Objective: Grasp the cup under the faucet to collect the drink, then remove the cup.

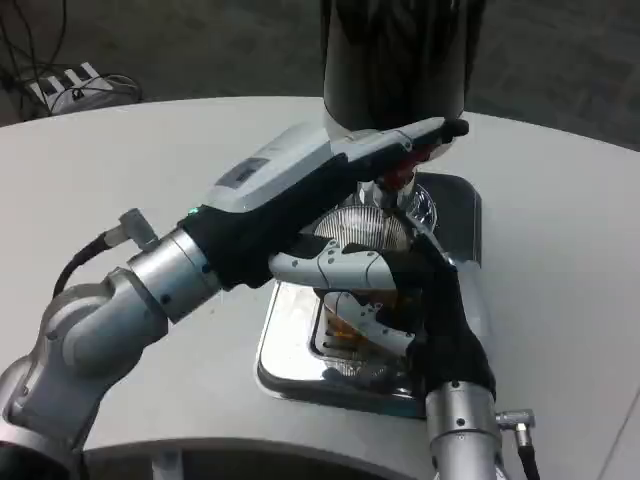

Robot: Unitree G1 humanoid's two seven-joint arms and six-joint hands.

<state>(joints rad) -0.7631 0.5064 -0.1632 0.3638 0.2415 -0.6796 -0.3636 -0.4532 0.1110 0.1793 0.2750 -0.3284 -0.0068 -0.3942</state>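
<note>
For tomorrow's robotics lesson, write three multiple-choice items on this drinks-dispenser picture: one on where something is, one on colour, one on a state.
1. Where is the clear plastic cup?
A. on the drip tray below the tap
B. on the bare table at the left
C. on the floor

2. What colour is the drink in the cup?
A. blue
B. amber
C. green

3. What is the left hand doing?
A. lying flat on the table
B. reaching to the dispenser tap
C. holding a spoon

Answers:
1 A: the cup stands over the shiny drip tray, with the right hand around it.
2 B: brownish-orange liquid shows low in the cup.
3 B: its fingers lie at the red tap lever.
</note>
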